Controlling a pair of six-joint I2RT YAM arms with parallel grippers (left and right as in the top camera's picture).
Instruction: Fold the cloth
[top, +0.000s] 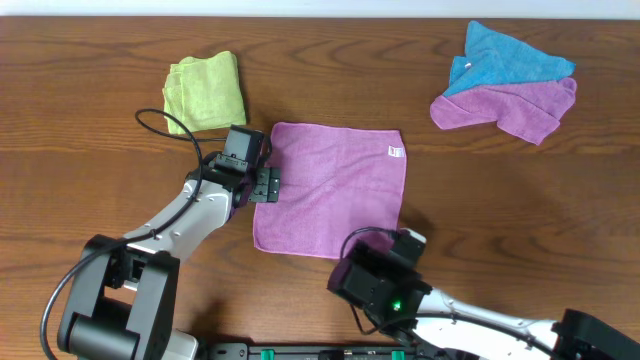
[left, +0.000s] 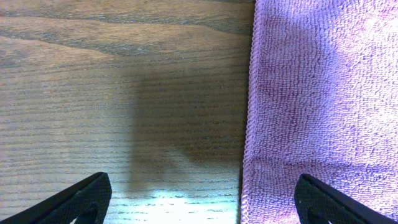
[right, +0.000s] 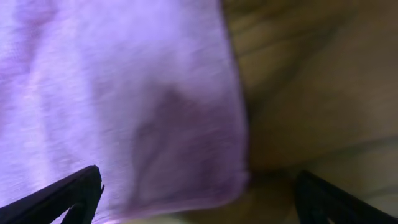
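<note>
Plainly, brown wood-grain table bears the purple cloth, spread apparently flat.

Left arm: stretched from the near-left base, up and to the right across the overhead view.
Left gripper: jaws are spread wide, with only two dark tips seen at the lower corners of the wrist view.
Right arm: laid along the near edge, reaching leftward.
Right gripper: jaws are held wide apart. The view is blurred, so it is perhaps held low.
</note>
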